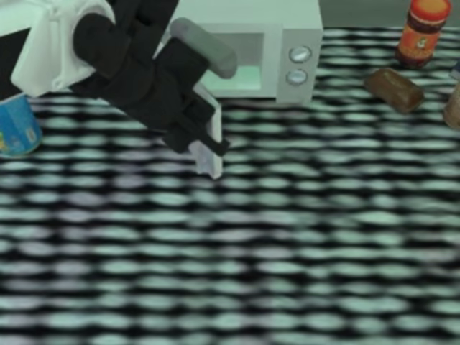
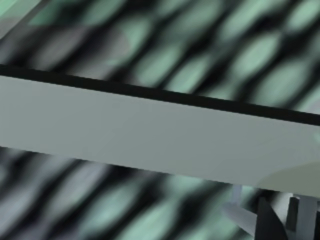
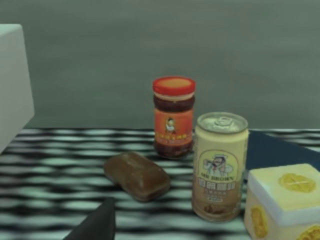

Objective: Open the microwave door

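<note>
Left gripper (image 1: 208, 147) grips open microwave door (image 1: 213, 136).

White microwave (image 1: 287, 32), black-and-mint striped table (image 1: 287, 251)

Striped table (image 1: 287, 273) carries microwave (image 1: 287, 43), jar (image 1: 422, 32), cans (image 1: 18, 126).

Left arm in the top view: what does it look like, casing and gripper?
The left arm has a white shell near its base, then blocky matt black links with a grey cylindrical segment. The left gripper is black with dark fingers. No cables or markings show. The right arm is outside the top view.
</note>
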{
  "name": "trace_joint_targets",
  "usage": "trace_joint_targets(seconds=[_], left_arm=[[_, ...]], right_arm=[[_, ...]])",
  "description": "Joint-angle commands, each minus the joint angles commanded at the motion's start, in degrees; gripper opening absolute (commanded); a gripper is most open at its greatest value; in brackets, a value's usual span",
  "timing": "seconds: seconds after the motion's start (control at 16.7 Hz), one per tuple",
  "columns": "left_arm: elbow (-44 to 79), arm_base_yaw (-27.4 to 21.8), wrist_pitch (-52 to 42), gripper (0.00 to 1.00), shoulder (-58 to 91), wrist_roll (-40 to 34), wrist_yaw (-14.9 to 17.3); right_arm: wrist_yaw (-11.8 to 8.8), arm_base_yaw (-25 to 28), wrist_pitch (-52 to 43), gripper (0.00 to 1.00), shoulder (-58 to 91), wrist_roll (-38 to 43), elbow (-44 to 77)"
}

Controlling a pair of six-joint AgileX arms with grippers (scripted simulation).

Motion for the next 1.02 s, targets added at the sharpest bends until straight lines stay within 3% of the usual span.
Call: trace_joint_targets(seconds=[0.54, 1.02], left_arm=[[-1.89, 4.03, -1.86, 0.00, -2.02, 9.60, 4.63], [-1.98, 4.10, -1.95, 0.00, -2.01, 9.77, 4.70]], right_arm=[[0.00, 0.00, 0.00, 1.00, 0.00, 0.00, 0.00], [0.00, 0.00, 0.00, 1.00, 0.00, 0.00, 0.00]])
